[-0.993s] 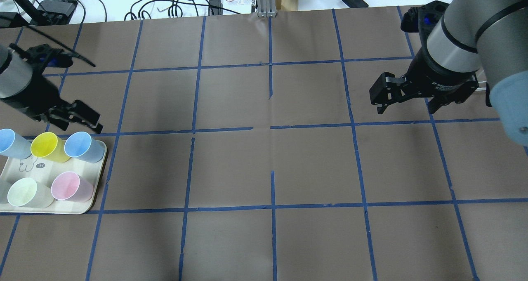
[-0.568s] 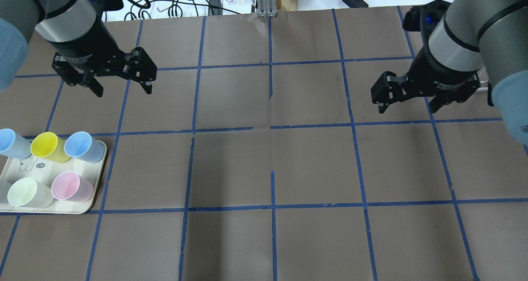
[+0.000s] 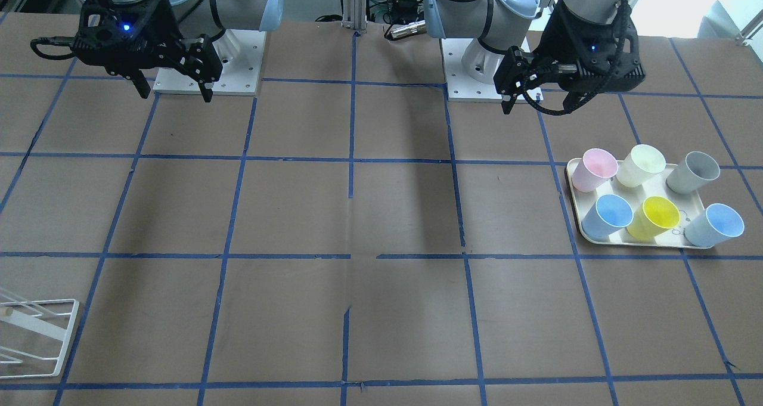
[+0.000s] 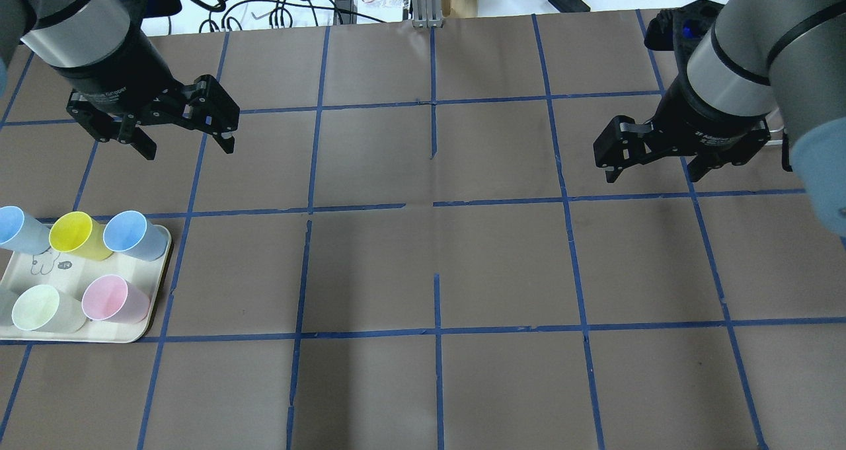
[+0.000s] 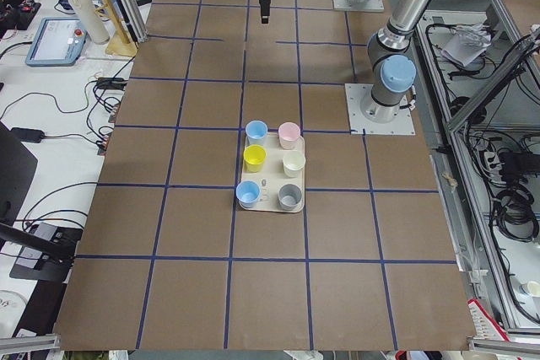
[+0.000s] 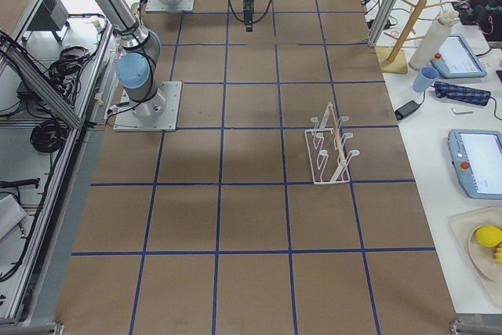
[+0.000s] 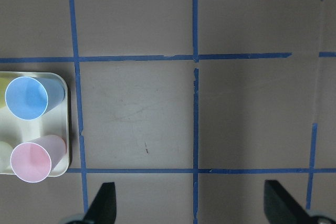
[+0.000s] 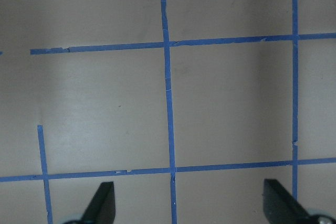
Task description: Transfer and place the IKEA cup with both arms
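Observation:
The pale pink IKEA cup (image 4: pixel 115 299) stands upright at the near right corner of a cream tray (image 4: pixel 39 265) on the table's left side. It also shows in the front view (image 3: pixel 593 169) and the left wrist view (image 7: pixel 34 158). My left gripper (image 4: pixel 188 149) is open and empty. It hangs high over the table, beyond the tray and to its right, pointing down. My right gripper (image 4: pixel 651 172) is open and empty, high over the right side. Both wrist views show the fingers spread wide over bare table.
The tray also holds two light blue cups (image 4: pixel 129 233), a yellow cup (image 4: pixel 76 233), a cream-white cup (image 4: pixel 39 308) and a grey cup (image 3: pixel 694 172). A white wire rack (image 3: pixel 36 334) stands at the far right. Cables and boxes lie beyond the table's far edge.
My left gripper has left its lower spot beside the tray's far edge and risen to the right, then drifted slightly back left. The right arm has barely moved. The cups stand unchanged.

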`<state>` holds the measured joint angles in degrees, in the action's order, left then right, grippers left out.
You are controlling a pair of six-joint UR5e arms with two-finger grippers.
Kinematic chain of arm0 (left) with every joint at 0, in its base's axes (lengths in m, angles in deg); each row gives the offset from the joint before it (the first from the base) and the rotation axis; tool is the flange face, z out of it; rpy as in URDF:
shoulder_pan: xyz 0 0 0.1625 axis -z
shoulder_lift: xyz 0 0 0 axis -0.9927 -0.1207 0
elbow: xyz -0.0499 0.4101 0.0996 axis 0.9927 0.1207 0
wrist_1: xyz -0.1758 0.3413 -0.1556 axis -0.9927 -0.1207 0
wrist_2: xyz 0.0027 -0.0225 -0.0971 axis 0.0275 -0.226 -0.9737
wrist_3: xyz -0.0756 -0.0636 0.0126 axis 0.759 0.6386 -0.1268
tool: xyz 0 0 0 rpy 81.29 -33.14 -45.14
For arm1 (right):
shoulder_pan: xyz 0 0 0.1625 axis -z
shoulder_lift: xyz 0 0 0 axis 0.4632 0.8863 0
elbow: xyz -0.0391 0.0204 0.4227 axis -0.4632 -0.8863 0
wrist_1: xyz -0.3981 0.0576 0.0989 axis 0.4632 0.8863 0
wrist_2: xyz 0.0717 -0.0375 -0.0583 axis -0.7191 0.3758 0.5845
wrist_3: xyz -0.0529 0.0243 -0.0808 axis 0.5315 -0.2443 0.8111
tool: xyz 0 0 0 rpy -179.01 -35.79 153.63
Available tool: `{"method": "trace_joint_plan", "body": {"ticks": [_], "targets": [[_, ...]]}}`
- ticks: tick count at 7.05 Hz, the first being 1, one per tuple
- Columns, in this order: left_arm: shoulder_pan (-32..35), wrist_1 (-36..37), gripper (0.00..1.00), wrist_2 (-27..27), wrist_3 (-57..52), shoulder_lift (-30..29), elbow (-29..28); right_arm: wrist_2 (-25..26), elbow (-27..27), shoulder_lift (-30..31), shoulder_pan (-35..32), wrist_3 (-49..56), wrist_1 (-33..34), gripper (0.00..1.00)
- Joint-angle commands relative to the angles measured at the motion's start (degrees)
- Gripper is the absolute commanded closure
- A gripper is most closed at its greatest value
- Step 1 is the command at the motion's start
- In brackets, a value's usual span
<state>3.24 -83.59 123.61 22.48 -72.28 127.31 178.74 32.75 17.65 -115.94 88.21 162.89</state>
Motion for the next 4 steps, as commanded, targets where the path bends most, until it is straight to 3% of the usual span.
{"method": "trace_joint_plan", "body": {"ticks": [1,4], "targets": [[-0.61,3.86,0.0,-0.56,1.82,-0.38,0.06,0.0,0.03,0.17,-0.07,0.1,0.08,0.0],[0.0,5.9,0.0,-0.82,2.87,-1.0,-0.9,-0.09,0.03,0.35,-0.07,0.1,-0.35,0.0]]}}
